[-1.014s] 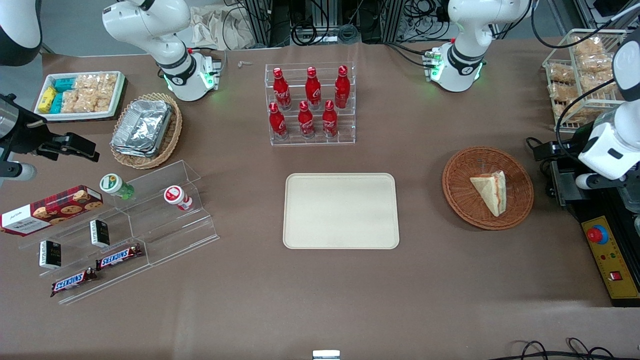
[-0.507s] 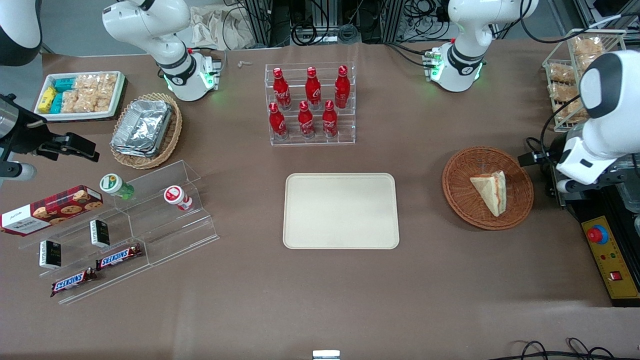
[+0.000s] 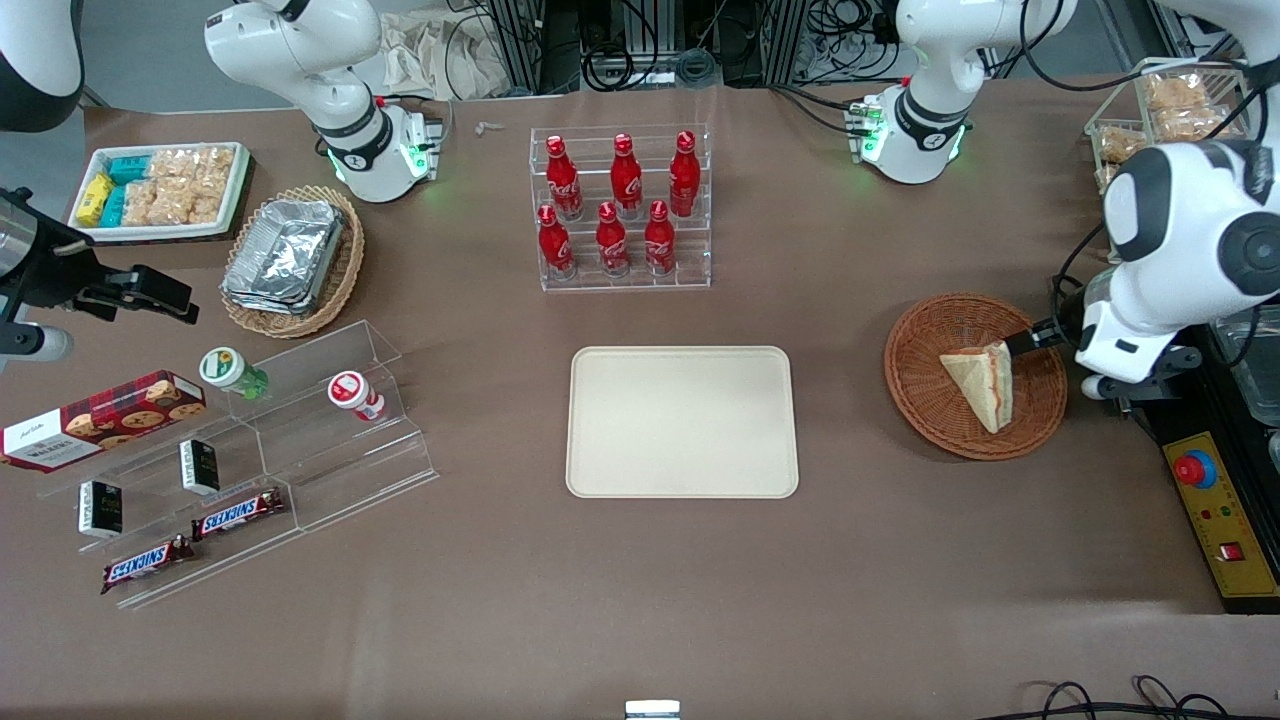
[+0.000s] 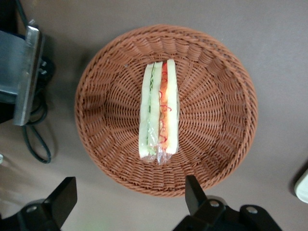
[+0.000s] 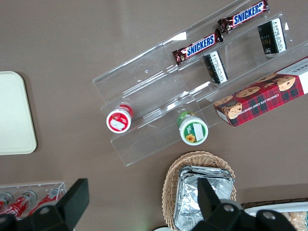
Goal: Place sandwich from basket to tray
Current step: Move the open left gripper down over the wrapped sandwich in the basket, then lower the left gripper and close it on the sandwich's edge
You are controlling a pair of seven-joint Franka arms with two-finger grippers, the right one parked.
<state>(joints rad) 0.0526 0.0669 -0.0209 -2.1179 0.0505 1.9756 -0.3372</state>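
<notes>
Swung in over basket (image 3: 975, 375), gripper (image 4: 130, 204) wide open, holding nothing; straddle sandwich (image 4: 159, 113) squarely before descending.

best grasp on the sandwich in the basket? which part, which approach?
Come from above. The sandwich stands on edge in the basket, cut edge with filling facing up, so pinch the two flat bread faces at mid-length, where the wedge looks thickest. The gripper hovers over the basket rim, open, fingers spread wider than the wedge; centre it first, then descend. Squeeze lightly: probably soft.
</notes>
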